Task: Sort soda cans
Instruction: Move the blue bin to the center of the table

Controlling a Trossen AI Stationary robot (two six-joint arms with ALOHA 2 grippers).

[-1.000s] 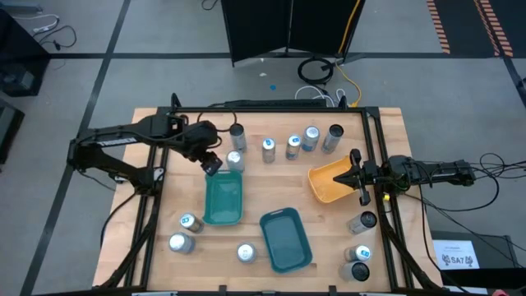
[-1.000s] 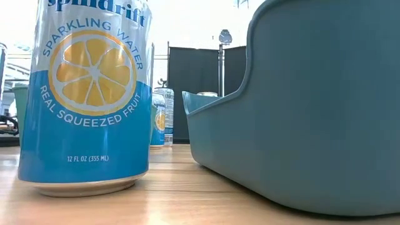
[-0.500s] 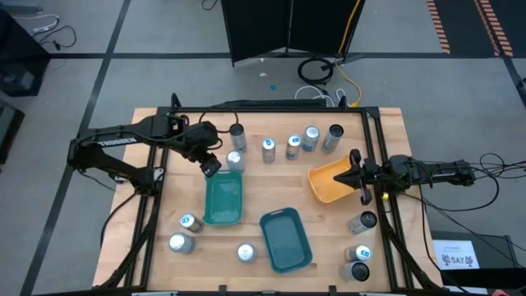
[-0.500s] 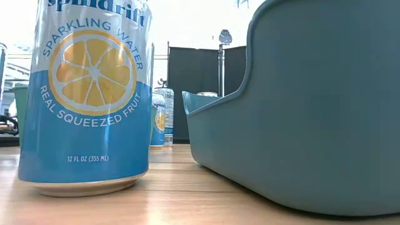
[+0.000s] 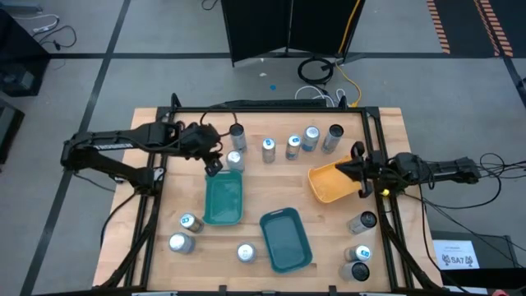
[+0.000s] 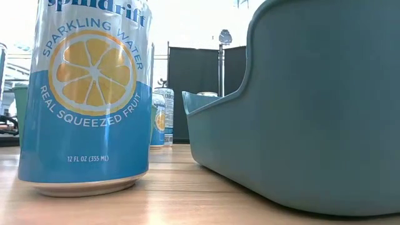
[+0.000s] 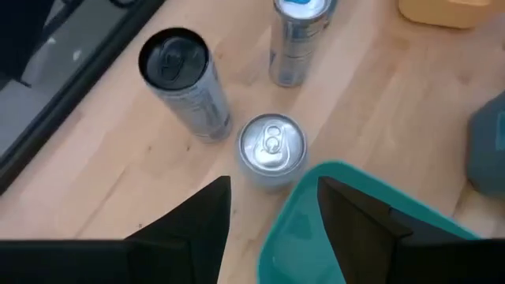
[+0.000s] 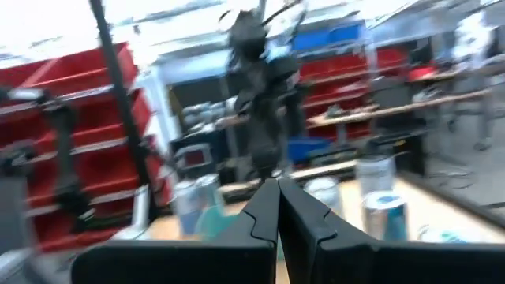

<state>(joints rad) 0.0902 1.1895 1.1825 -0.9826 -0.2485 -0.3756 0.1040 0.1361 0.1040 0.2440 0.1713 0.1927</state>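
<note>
Several silver soda cans stand upright on the wooden table. A row at the far side includes a dark-topped can and a silver-topped can. More cans stand at the near left and near right. My left gripper hovers open just left of the silver-topped can, above the far end of the green tray; nothing is between its fingers. My right gripper is shut and empty at the right edge of the orange tray, its fingers closed together in the right wrist view.
A teal tray lies near the table's front middle, next to a blue and silver can that fills the low view. The dark-topped can and a blue-topped can stand close beyond the silver-topped one. Black frame rails run along both table sides.
My left gripper has rolled about its own line and shifted slightly sideways beside the silver-topped can, staying open. My right gripper has risen a little and tipped upward at the orange tray's edge, staying shut. No can or tray has moved.
</note>
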